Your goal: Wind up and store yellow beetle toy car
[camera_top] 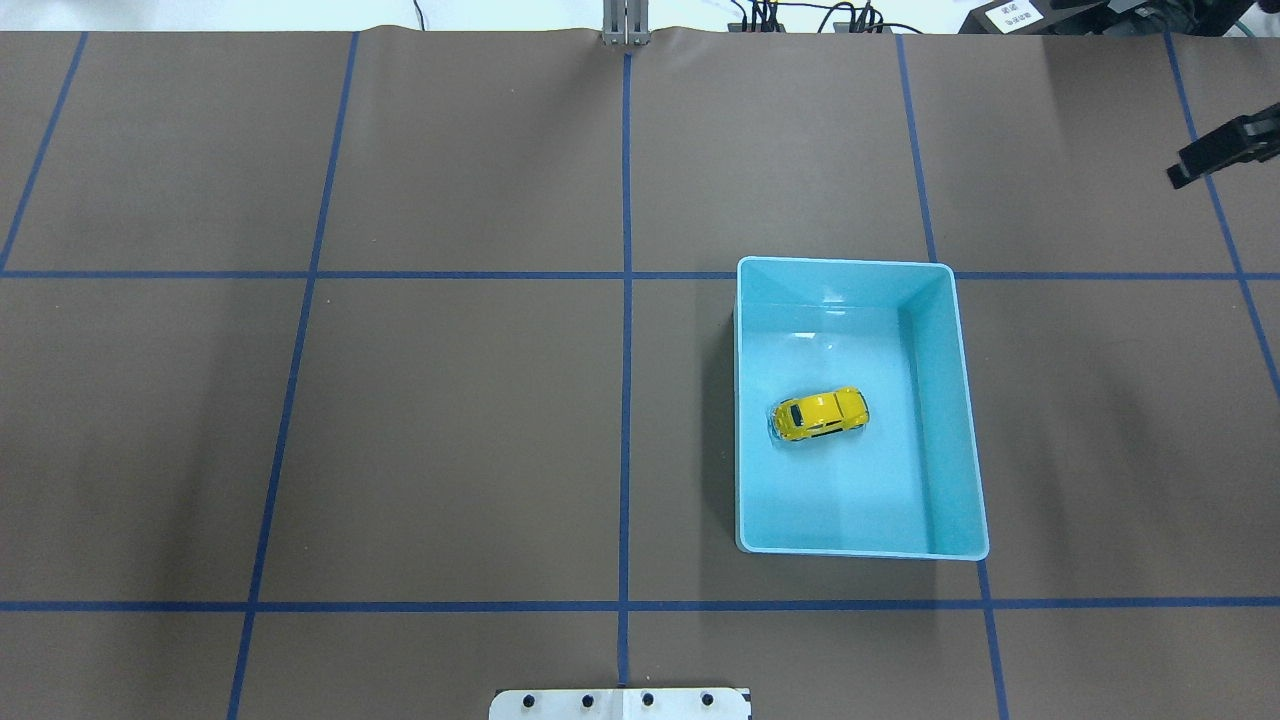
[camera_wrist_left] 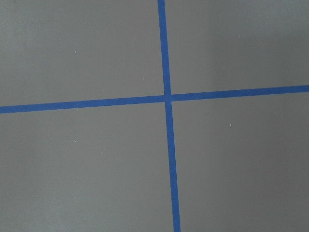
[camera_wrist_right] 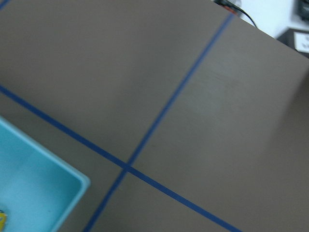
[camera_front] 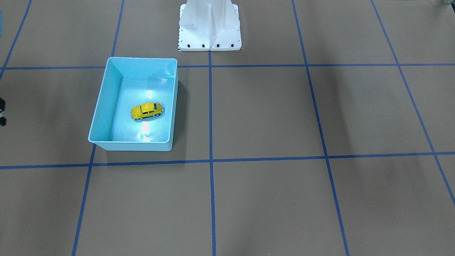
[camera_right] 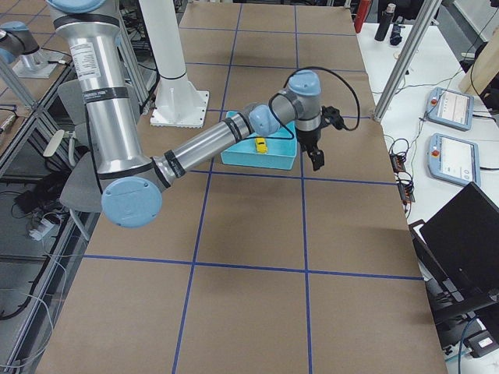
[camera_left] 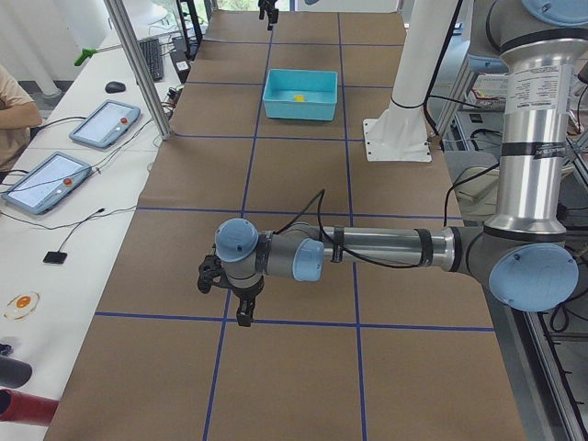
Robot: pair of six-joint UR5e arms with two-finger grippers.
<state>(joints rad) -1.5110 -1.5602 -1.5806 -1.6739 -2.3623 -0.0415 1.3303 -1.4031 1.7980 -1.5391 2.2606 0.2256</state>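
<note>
Inside the turquoise bin on the tabletop, the yellow car sits on its wheels mid-floor, clear of the walls; left pincer and right pincer hang apart from the bin, the right one wide open, whether the left is parted or closed cannot be told.

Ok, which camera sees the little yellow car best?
The front-facing camera: the yellow car sits clear in the turquoise bin, its side, windows and wheels showing. Overhead shows mostly its roof. Both side views give a tiny yellow speck, the right wrist a sliver, the left wrist nothing.
</note>
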